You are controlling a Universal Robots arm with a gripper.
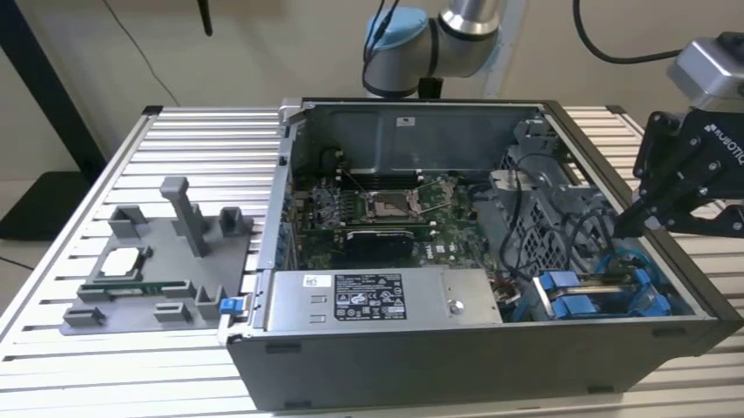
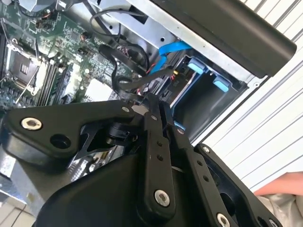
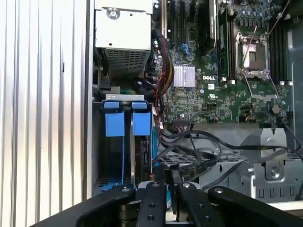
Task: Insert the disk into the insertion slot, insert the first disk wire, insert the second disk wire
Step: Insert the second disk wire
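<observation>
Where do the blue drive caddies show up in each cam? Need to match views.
Exterior view: bright blue plastic caddy frames, the exterior view's lower right, in the open computer case.
First wrist view: frames beside the ribbed metal table.
Second wrist view: frames next to the dark case wall.
Shared landmark: the silver CPU socket.

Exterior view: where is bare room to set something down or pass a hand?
Free: ribbed table around the grey fixture plate, and the strip in front of the computer case. Crowded: the case's corner by the blue drive caddies, where cables and the gripper converge.
</observation>
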